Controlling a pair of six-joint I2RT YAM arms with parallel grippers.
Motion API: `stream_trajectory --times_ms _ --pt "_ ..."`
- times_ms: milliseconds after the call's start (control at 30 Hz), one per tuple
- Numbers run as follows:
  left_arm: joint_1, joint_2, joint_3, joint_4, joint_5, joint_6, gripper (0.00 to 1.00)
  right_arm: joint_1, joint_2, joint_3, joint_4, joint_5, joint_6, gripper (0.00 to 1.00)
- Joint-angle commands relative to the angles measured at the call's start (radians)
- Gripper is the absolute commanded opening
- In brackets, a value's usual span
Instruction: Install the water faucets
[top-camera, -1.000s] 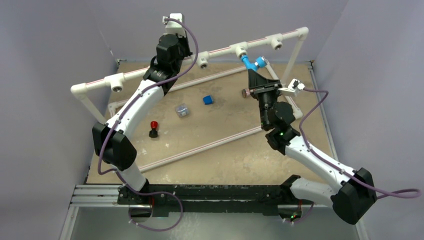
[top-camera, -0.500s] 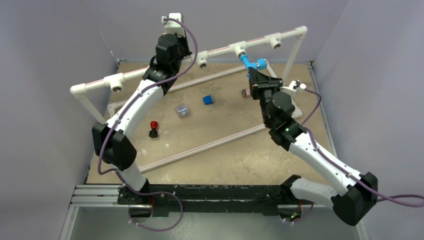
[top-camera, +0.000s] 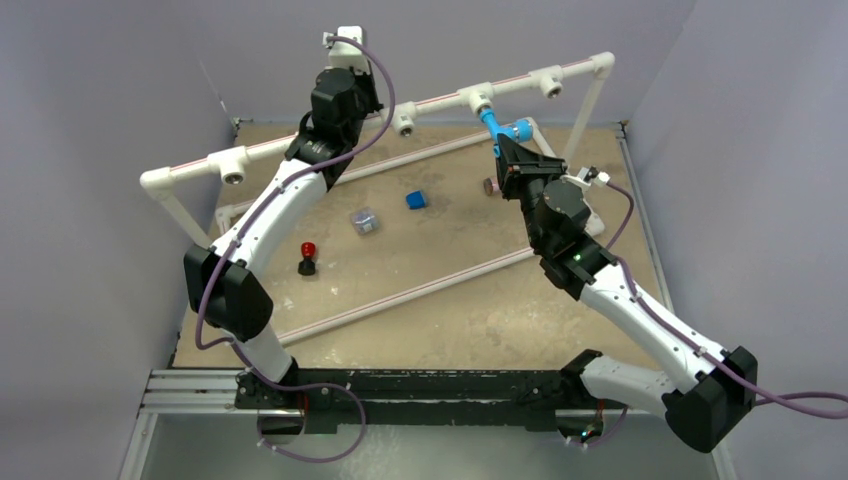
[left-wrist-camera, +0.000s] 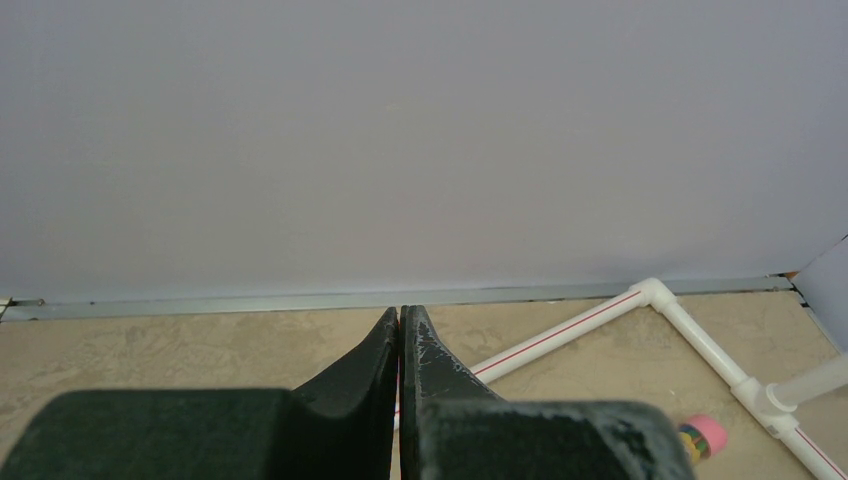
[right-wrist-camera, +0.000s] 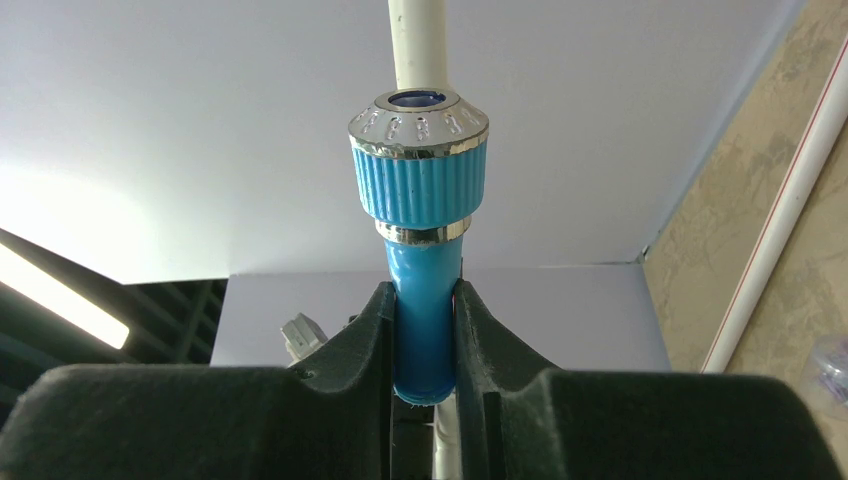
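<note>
At the back pipe tee (top-camera: 480, 101), right fingers (right-wrist-camera: 375, 330) clamp the blue faucet (right-wrist-camera: 420, 180) by its stem; left fingers (left-wrist-camera: 370, 360) pressed together, empty. Should keep the stem in line with the socket and twist without slipping.

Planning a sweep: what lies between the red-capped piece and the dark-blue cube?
A small clear container sits about midway between red-capped piece and dark-blue cube, touching neither, in the top external view.
</note>
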Motion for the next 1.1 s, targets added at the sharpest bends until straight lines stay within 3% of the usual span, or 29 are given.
stream_trajectory --times_ms 0,167,533,767,1067 --pt "-0.039 -0.005 -0.061 -0.187 0.114 0.017 0.0 0.01 0.022 0.046 0.014 -0.087 0.026 0.09" --pt "-0.039 -0.006 -0.061 -0.189 0.114 0.017 0.0 0.009 0.011 0.042 0.012 -0.067 0.008 0.17" --pt "-0.039 -0.005 -0.061 -0.188 0.114 0.017 0.0 0.009 0.004 0.03 0.016 -0.059 0.003 0.23" --pt "-0.038 -0.005 -0.061 -0.187 0.114 0.018 0.0 0.009 0.001 0.028 0.02 -0.051 -0.009 0.36" --pt "-0.039 -0.003 -0.061 -0.186 0.113 0.02 0.0 0.009 -0.007 0.022 0.026 -0.039 -0.022 0.39"
